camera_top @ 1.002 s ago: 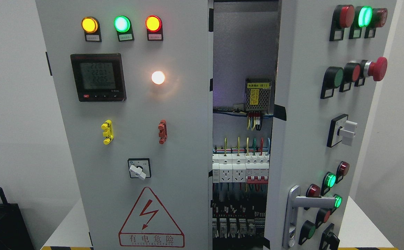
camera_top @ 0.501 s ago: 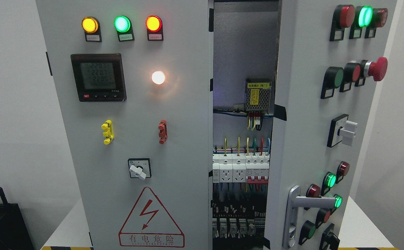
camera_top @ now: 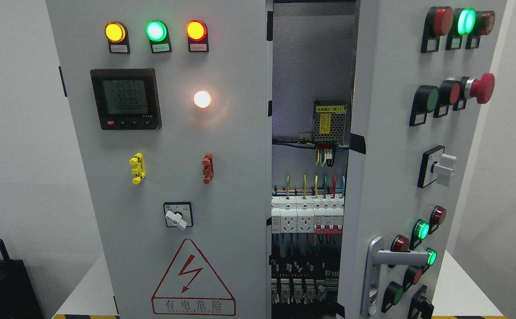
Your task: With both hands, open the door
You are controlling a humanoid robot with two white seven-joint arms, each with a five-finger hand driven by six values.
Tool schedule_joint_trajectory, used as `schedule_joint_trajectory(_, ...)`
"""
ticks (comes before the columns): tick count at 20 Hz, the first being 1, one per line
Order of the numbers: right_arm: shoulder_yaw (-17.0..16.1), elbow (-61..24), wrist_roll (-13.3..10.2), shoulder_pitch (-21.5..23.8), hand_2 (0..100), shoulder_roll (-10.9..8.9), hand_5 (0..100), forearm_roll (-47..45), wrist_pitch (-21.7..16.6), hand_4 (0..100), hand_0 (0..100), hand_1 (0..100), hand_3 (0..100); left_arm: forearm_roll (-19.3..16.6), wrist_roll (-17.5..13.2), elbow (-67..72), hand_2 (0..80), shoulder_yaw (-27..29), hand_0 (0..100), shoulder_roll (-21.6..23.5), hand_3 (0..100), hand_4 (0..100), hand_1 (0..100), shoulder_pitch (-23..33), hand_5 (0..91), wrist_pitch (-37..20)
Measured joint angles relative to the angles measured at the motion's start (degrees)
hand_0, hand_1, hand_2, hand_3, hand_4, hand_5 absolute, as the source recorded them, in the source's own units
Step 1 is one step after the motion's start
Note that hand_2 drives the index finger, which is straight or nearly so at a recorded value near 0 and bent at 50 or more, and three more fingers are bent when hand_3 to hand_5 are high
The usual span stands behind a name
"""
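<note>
The tall grey metal right-hand door of the electrical cabinet stands swung partly open at the right of the picture, its face angled toward the camera's right. A silver lever handle sits low on it, level and pointing right, among red and green round push buttons. Higher up are a red mushroom-head stop button and a white rotary switch.

Through the gap between the doors show a perforated metal power supply with coloured wires below it, and a row of white breakers and sockets.

The grey left-hand door is shut and faces the camera. It carries amber, green and red lamps, a black digital meter, a glowing white lamp and a red triangular shock-warning sign.

The cabinet stands on a white table.

Neither hand appears in the head view, so whether their fingers are apart or together cannot be told.
</note>
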Motion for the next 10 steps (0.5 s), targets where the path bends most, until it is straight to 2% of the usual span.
schedule_joint_trajectory(5,0.00,0.00,0.00,0.00,0,0.00,0,0.00,0.00,0,0,0,0,3.00,-0.07,-11.45,0.0,-0.37,0,2.44,0,4,0,4.19,0.0,-1.01)
schedule_joint_trajectory(10,0.00,0.01,0.00,0.00,0,0.00,0,0.00,0.00,0,0,0,0,6.63,-0.26,-20.73,0.0,0.53,0,5.37,0,4,0,5.94,0.0,-1.18)
